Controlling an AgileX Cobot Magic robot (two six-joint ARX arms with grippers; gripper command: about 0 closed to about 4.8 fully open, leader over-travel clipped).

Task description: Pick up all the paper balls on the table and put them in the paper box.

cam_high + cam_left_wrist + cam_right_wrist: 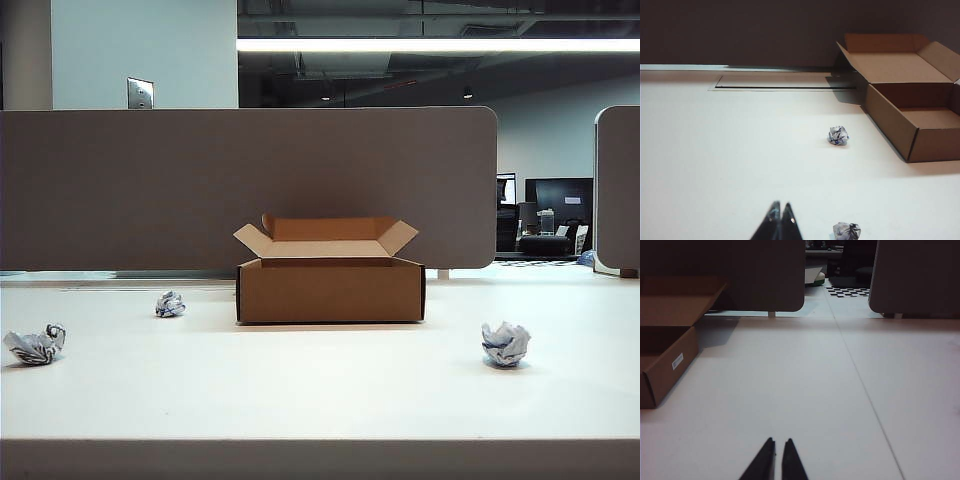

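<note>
The white table [320, 390] runs back to a grey divider panel [250, 185], with a dim office under a ceiling light strip [440, 45] behind; the open brown paper box [330, 288] sits mid-table near the panel, empty as far as shows. Three paper balls lie on the tabletop: one far left [35, 345], one just left of the box [170, 304], one to its right [505, 344]. The left gripper [780, 206] hangs low over bare table, jaws clenched on nothing, two balls ahead of it, while the right gripper [778, 441] hovers likewise, its tips nearly together and empty.
</note>
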